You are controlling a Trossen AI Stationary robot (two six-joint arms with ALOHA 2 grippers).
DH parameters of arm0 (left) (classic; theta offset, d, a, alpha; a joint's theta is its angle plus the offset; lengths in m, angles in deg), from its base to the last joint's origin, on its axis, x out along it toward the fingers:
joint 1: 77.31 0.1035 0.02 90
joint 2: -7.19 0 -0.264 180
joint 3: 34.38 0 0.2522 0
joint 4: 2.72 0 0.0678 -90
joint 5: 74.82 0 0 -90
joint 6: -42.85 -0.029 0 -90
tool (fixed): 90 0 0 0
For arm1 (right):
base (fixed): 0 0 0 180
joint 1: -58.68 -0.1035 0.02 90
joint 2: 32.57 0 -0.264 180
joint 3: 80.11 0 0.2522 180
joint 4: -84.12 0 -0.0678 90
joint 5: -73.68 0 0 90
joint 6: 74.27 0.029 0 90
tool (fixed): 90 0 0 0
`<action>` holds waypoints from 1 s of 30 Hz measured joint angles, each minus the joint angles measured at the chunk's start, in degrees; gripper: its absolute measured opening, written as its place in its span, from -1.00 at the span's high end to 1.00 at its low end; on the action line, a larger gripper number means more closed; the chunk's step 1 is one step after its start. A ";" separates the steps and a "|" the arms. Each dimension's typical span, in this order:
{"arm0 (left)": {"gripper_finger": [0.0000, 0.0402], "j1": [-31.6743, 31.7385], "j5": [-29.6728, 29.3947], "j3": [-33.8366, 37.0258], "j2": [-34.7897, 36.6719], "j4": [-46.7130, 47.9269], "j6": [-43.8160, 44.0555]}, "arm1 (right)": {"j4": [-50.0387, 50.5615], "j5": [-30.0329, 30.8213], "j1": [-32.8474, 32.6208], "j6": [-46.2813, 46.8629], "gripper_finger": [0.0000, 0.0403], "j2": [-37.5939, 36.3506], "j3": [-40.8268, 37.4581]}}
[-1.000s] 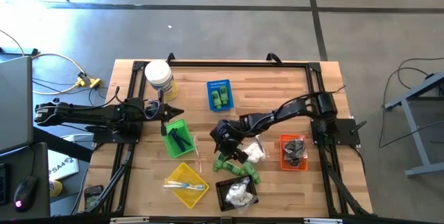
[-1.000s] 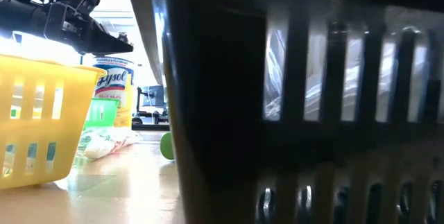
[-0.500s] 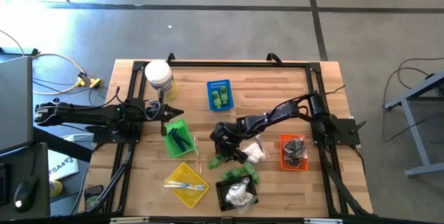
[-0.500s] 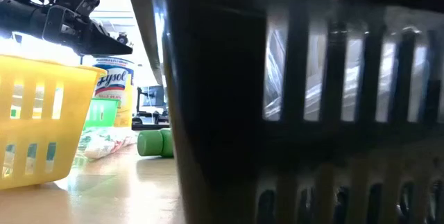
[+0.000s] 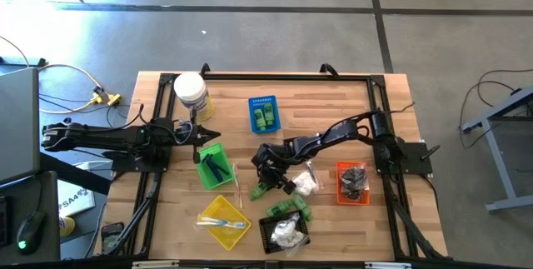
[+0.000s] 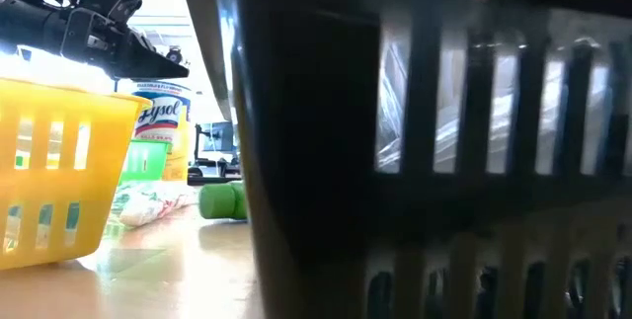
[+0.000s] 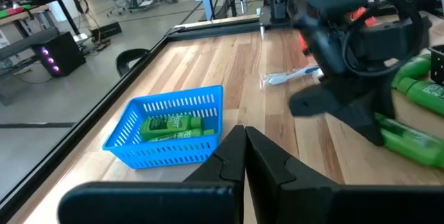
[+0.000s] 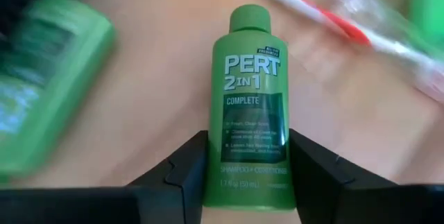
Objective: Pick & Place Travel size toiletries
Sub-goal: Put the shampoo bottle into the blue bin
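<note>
Five small mesh baskets are sitting on the wooden worktop (image 5: 333,102). The blue basket (image 5: 264,113) is holding two green bottles (image 5: 265,117). The green basket (image 5: 212,166) is holding a dark blue item that is hard to make out. The yellow basket (image 5: 223,221) is holding thin pale sticks (image 5: 223,222). The black basket (image 5: 284,234) is holding white soft packets (image 5: 287,232). The orange basket (image 5: 351,182) is holding small black pieces (image 5: 353,179).

The right gripper (image 5: 265,177) is reaching to mid-worktop, its jaws pinching a green Pert bottle (image 8: 250,106) that is lying low over the wood. More loose green bottles (image 5: 291,209) are lying just beside the black basket, and a white packet (image 5: 306,184) is lying near the orange one.

The left gripper (image 5: 208,135) is hovering beside the white jar (image 5: 191,92), jaws pressed together.

In the low view, the black basket is blocking most of the scene.
</note>
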 joint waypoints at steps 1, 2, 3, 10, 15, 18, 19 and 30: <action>0.98 -0.01 -0.13 0.00 0.00 0.00 0.02 | 0.83 1.26 0.20 0.00 0.24 -0.59 -0.09; 0.98 0.00 -0.14 0.00 0.02 -0.01 0.02 | 0.92 2.19 0.40 0.01 0.24 -1.06 -0.12; 0.98 0.00 -0.14 0.00 0.01 -0.04 0.05 | 0.95 3.72 0.54 0.01 0.24 -1.58 -0.10; 0.98 0.01 -0.36 -0.04 0.02 -4.06 18.54 | 6.84 16.49 -0.03 -1.90 0.18 -8.18 -0.12; 0.98 0.00 2.93 -2.38 -1.01 -4.65 23.16 | 7.92 25.38 -1.25 -5.74 0.24 -12.65 -0.07; 0.98 0.03 5.66 -4.31 -3.70 -4.20 26.18 | 7.84 30.80 -2.00 -8.23 0.24 -14.59 -0.06; 0.96 0.01 6.99 -5.05 -5.11 -4.18 26.82 | 7.45 32.45 -2.24 -8.88 0.24 -15.02 -0.06; 0.07 -0.02 13.61 -20.31 -28.21 3.93 27.39 | 6.22 40.54 -4.63 -17.09 0.23 -16.33 -0.05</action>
